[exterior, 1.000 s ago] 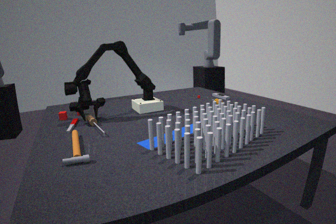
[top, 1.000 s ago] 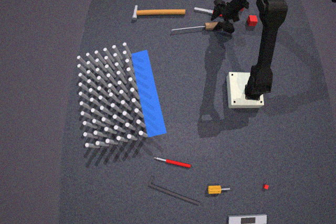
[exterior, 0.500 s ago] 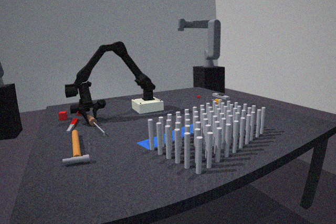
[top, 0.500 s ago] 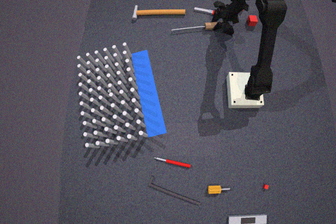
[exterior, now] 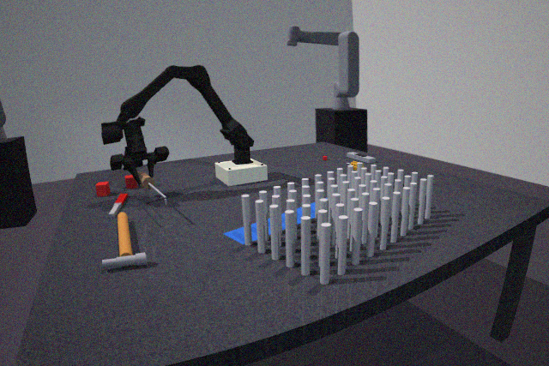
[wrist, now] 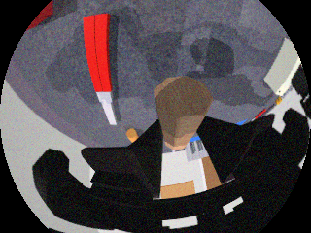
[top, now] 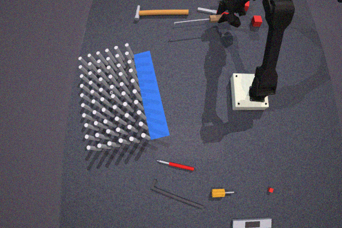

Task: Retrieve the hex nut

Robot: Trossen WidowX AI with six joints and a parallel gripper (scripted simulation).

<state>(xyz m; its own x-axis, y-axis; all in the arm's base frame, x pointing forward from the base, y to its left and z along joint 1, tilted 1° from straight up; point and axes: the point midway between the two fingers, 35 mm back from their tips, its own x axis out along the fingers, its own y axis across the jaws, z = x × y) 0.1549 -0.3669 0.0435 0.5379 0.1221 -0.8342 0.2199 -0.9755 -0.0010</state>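
My gripper is shut on the wooden handle of a hook tool. The tool is raised above the table, apart from its shadow, and its thin metal shaft points toward the spacer side, with a short bent tip turned down. The hex nut shows as a tiny ring among the metal spacers, which all stand upright. The blue taped strip lies in front of them, with no nut visible on it.
A red-handled tool and a hammer lie near the gripper. A red cube stands close by. A red pen-like tool, dark bent rod and yellow screwdriver lie on the opposite side.
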